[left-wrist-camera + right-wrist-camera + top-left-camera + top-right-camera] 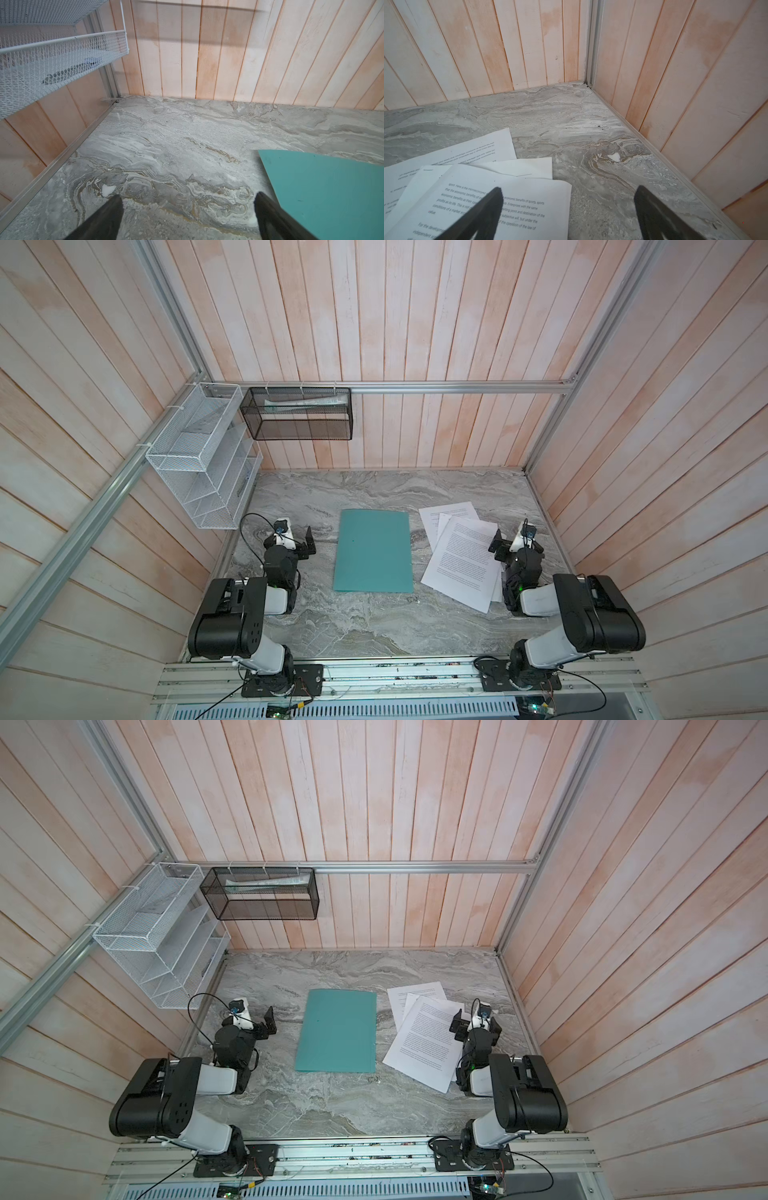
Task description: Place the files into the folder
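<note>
We count, L to R: 1 white wire rack (199,460), left wall; 1 black mesh basket (297,414), far wall; 1 left gripper (188,195), claw spread wide, nothing in it, over bare table (374,626) just left of the folder; 1 folder (374,551), teal, flat and closed, mid-table; files (461,556), min. 3 sheets that we can tell, overlapping in a fanned pile just right of the folder, a narrow gap between; 1 right gripper (569,188), claw spread wide, empty, over the pile's right edge.

Progress, our est.: nil done; all sheets outside; left to do: open folder, gather sheets, slip them in.
</note>
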Action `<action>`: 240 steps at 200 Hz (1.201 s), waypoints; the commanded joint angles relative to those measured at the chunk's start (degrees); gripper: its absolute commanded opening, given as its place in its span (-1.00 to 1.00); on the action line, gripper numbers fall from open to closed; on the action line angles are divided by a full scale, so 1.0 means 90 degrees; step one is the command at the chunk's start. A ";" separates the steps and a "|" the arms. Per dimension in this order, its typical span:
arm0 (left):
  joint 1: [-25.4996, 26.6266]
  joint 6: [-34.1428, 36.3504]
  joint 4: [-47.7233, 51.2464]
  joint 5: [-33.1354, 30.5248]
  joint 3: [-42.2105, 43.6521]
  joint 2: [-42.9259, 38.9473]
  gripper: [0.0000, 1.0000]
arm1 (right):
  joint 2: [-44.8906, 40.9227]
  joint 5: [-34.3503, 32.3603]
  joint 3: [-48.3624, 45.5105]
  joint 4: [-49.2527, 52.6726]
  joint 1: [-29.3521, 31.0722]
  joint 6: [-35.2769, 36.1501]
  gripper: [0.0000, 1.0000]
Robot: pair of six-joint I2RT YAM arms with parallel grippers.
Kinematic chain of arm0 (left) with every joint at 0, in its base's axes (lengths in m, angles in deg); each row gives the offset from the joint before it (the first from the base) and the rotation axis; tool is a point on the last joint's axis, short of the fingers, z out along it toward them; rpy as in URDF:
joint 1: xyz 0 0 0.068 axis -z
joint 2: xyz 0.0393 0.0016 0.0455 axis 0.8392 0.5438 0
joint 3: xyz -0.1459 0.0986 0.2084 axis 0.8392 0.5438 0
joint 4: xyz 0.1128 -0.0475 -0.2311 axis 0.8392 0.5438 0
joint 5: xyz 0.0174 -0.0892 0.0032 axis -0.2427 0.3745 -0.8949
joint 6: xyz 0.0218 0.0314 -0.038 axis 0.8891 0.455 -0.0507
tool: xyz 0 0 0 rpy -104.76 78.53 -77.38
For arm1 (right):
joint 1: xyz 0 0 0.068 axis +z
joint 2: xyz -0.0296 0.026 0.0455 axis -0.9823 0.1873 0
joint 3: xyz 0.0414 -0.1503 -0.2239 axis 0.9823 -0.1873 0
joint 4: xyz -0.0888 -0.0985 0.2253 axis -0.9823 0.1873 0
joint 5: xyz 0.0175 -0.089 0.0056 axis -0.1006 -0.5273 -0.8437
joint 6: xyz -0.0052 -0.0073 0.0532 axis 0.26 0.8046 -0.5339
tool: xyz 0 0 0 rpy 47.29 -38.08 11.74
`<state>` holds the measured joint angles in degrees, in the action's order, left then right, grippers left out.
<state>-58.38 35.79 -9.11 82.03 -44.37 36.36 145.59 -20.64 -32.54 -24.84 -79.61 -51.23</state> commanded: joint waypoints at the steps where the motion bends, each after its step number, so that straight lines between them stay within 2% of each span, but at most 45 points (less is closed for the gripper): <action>1: 0.0010 0.0023 -0.0003 0.0083 -0.0071 -0.0004 1.00 | -0.0064 0.0043 0.0104 -0.0052 0.0036 0.0062 0.96; 240: 0.0008 0.0038 -0.0069 0.0076 -0.0019 -0.0046 1.00 | -0.0055 0.0092 0.0114 -0.0045 0.0016 0.0072 0.96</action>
<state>-58.45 35.79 -9.13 82.46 -44.37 36.36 145.59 -20.49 -32.50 -24.84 -79.61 -51.23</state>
